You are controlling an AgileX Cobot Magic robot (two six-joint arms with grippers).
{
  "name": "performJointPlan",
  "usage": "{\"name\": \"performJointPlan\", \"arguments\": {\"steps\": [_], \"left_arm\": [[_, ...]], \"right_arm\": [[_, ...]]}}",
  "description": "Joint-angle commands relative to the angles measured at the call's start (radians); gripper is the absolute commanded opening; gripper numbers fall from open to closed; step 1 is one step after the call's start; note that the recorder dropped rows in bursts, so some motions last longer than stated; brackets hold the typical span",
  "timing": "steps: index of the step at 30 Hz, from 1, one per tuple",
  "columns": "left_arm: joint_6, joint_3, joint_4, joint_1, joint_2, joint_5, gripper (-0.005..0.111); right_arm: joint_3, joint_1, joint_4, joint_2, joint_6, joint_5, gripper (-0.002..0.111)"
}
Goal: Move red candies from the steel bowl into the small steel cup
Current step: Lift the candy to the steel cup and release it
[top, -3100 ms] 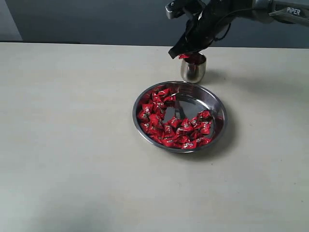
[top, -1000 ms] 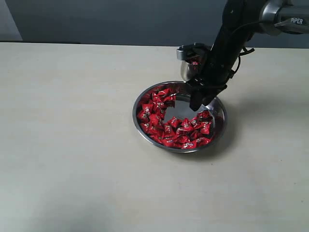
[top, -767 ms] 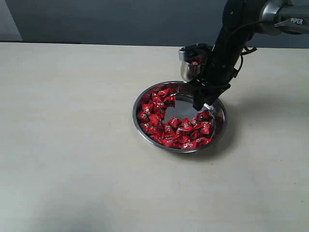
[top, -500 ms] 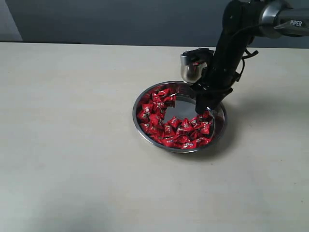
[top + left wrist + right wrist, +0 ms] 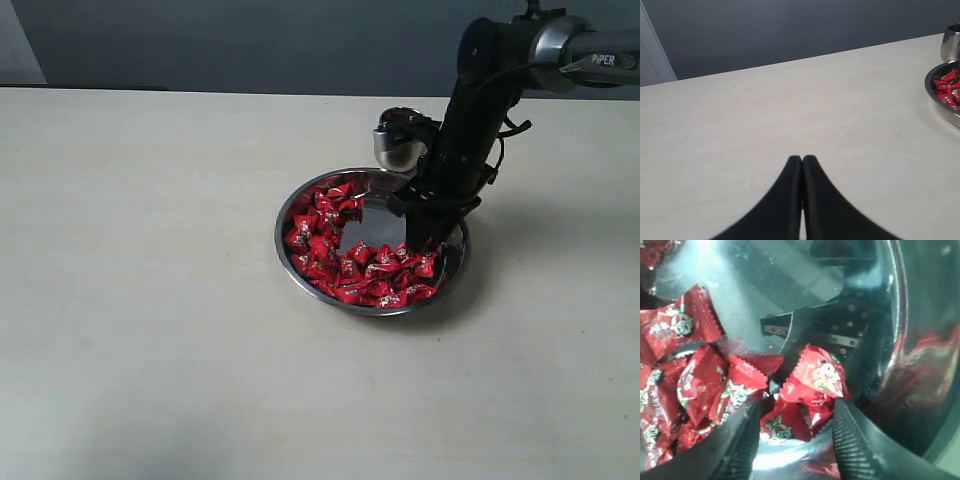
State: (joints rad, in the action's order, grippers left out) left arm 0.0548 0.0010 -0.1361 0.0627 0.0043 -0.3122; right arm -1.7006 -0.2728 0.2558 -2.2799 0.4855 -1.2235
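Steel, mirror-bright: one wide shallow steel bowl point(image 5: 279, 232) on the pale tabletop point(image 5: 150, 300), and one small egg-shaped steel cup point(image 5: 396, 148) just beyond its far rim.

Position: my right gripper point(image 5: 425, 238) is down inside the bowl, at the right edge of the heap of red candies in crinkled wrappers point(image 5: 345, 265).

Right gripper state: parted to about one candy's width, holding nothing yet. In the right wrist view, one candy with a cartoon face point(image 5: 815, 377) sits directly between the ribbed fingers point(image 5: 747, 440). It rests on others and is tilted, so I cannot fix its long axis.

Key relation: the target lies inside the gripper gap, not beside it. I judge that closing is all the pick needs. Neighbours touch it on one side, so a double grab is possible.

Left gripper point(image 5: 802, 160): fingers pressed together, empty, over bare tabletop well apart from the bowl. The right arm is by far the nearer.

Counts:
- Bowl: 1.
- Cup: 1.
- Candies in the bowl: roughly thirty, too overlapped for an exact count.
- Cup contents: cannot tell.
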Motion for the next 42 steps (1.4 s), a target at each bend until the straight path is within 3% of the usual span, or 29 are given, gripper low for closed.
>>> {"name": "performJointPlan", "arguments": {"steps": [1, 4, 9, 12, 31, 42], "left_arm": [[0.006, -0.001, 0.000, 0.010, -0.004, 0.004, 0.000], [0.006, -0.001, 0.000, 0.010, -0.004, 0.004, 0.000], [0.006, -0.001, 0.000, 0.010, -0.004, 0.004, 0.000], [0.006, -0.001, 0.000, 0.010, -0.004, 0.004, 0.000], [0.006, -0.001, 0.000, 0.010, -0.004, 0.004, 0.000], [0.006, -0.001, 0.000, 0.010, -0.004, 0.004, 0.000]], "right_arm": [[0.000, 0.003, 0.002, 0.001, 0.012, 0.002, 0.045], [0.000, 0.003, 0.002, 0.001, 0.012, 0.002, 0.041], [0.000, 0.003, -0.002, 0.001, 0.012, 0.002, 0.013], [0.000, 0.003, -0.005, 0.001, 0.016, 0.023, 0.007], [-0.021, 0.003, 0.035, 0.085, 0.019, 0.153, 0.007], [-0.021, 0.003, 0.033, 0.170, 0.019, 0.433, 0.007]]}}
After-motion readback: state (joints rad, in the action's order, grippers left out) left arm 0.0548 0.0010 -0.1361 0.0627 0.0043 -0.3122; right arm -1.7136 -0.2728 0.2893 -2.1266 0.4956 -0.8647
